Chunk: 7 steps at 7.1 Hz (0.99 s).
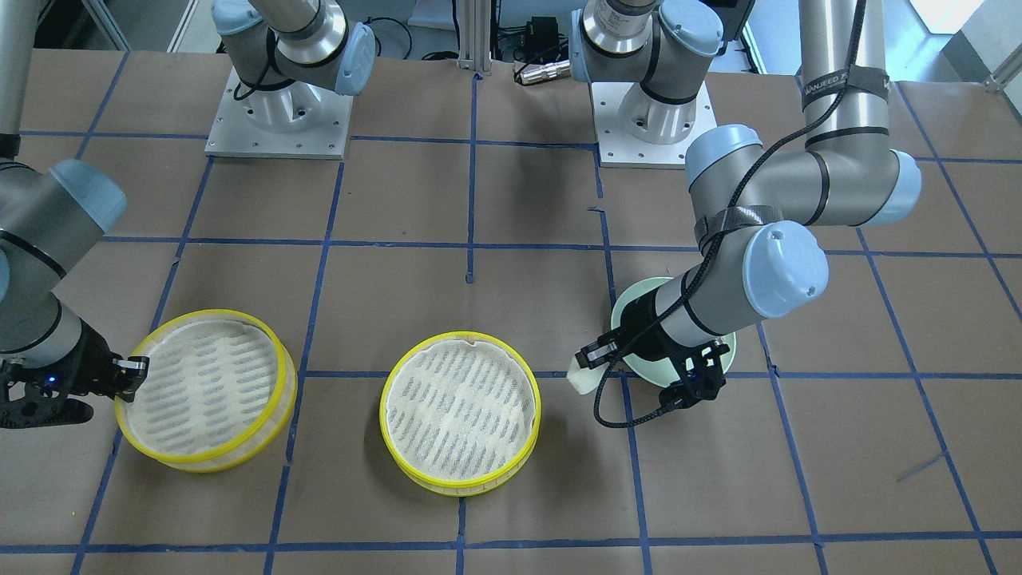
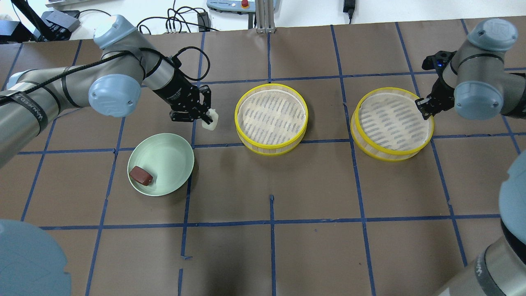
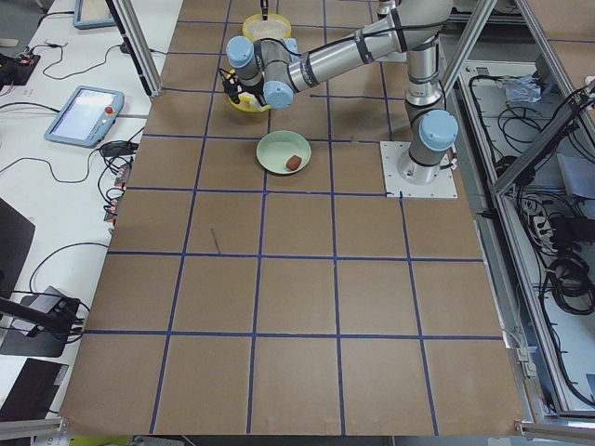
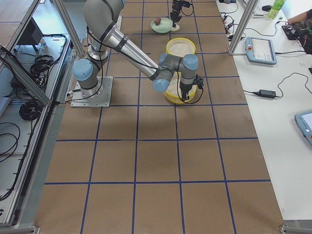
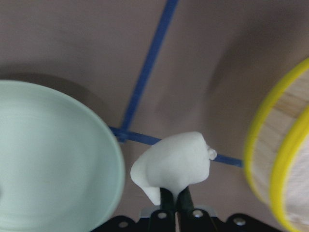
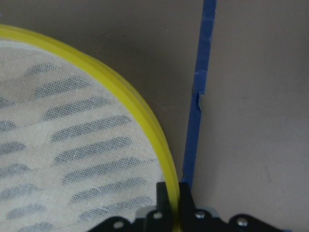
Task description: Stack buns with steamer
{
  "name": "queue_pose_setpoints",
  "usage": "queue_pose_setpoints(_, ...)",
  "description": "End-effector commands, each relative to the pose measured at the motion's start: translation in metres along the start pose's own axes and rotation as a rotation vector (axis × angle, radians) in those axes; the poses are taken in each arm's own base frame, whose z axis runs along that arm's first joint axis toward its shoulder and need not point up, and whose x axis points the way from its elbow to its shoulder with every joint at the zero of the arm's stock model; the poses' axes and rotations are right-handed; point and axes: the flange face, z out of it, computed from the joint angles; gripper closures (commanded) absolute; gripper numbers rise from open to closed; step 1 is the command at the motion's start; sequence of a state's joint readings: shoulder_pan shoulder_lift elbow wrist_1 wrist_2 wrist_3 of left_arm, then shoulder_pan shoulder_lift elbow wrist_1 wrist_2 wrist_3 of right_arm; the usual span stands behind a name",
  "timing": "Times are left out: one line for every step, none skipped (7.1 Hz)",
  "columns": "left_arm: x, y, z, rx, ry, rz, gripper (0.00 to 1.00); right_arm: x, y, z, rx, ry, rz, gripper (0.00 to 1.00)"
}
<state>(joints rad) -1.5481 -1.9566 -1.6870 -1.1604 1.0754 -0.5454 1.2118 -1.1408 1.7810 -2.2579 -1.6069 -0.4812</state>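
My left gripper is shut on the white bun and holds it above the table, between the pale green plate and the middle steamer. The white bun shows low in the left wrist view, its base between the jaws. The reddish-brown bun lies in the plate. My right gripper is shut on the yellow rim of the right steamer, which sits tilted; in the right wrist view the jaws clamp that rim.
Brown paper with blue tape lines covers the table. Both steamers show in the front view, the middle one and the tilted one. Cables and equipment lie beyond the table's far edge.
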Motion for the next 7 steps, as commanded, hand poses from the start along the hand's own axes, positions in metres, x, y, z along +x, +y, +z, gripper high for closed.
queue_pose_setpoints(0.066,0.034,0.046,-0.005,0.153,-0.163,0.74,0.007,-0.011,-0.044,0.014,0.007,0.006,0.9)
queue_pose_setpoints(0.069,0.026,0.056,0.009,0.159,-0.166,0.27,0.01,-0.016,-0.063,0.006,0.0,0.013,0.91)
queue_pose_setpoints(0.069,0.025,0.057,0.004,0.156,-0.16,0.0,0.01,-0.02,-0.07,0.015,0.003,0.02,0.91)
queue_pose_setpoints(0.068,0.027,0.058,-0.014,0.148,-0.172,0.0,0.005,-0.02,-0.075,0.008,-0.001,0.049,0.91)
queue_pose_setpoints(0.069,0.028,0.048,0.029,0.132,-0.07,0.0,-0.003,-0.018,-0.096,0.01,-0.014,0.087,0.91)
queue_pose_setpoints(0.046,0.016,0.043,0.152,-0.078,0.116,0.0,-0.037,-0.026,-0.107,0.005,-0.022,0.111,0.91)
queue_pose_setpoints(0.016,0.01,0.028,0.199,-0.368,0.286,0.0,-0.089,-0.034,-0.123,0.014,-0.022,0.142,0.91)
